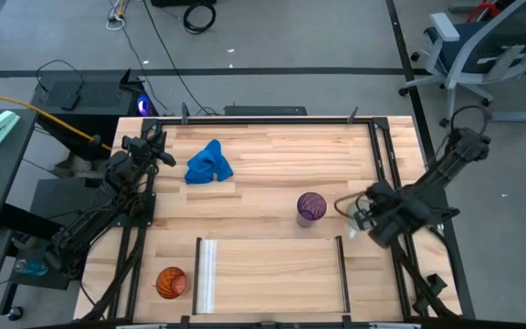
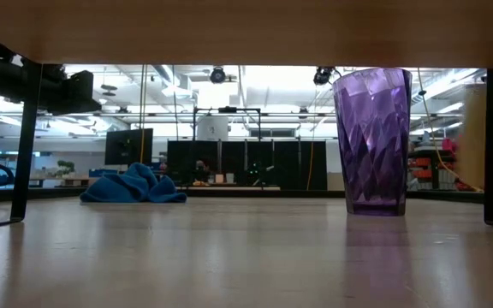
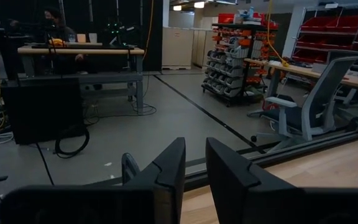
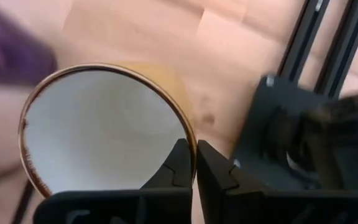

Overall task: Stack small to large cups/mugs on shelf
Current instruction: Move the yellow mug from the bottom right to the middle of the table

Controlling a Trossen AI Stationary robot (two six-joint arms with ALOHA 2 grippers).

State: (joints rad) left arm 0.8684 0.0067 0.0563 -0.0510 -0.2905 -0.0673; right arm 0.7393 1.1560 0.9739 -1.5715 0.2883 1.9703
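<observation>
My right gripper is shut on the white mug, which has a brown rim, at the table's right side, just right of the purple tumbler. The tumbler stands upright on the table. The small orange cup stands at the near left, beside the shelf's silver rail. The shelf is a light-wood panel at the near middle, with a thin dark rail at its right end. My left gripper waits at the far left, empty, with a narrow gap between its fingers. My right gripper pinches the mug's wall at the rim, one finger inside the mug and the other outside. The fingers come from above, on the mug's right side. The mug's mouth faces up toward the wrist. Its bottom is off the table.
A crumpled blue cloth lies at the far left middle of the table. Dark metal frame rails run along the table's right and far edges. An office chair stands on the floor beyond the far right corner.
</observation>
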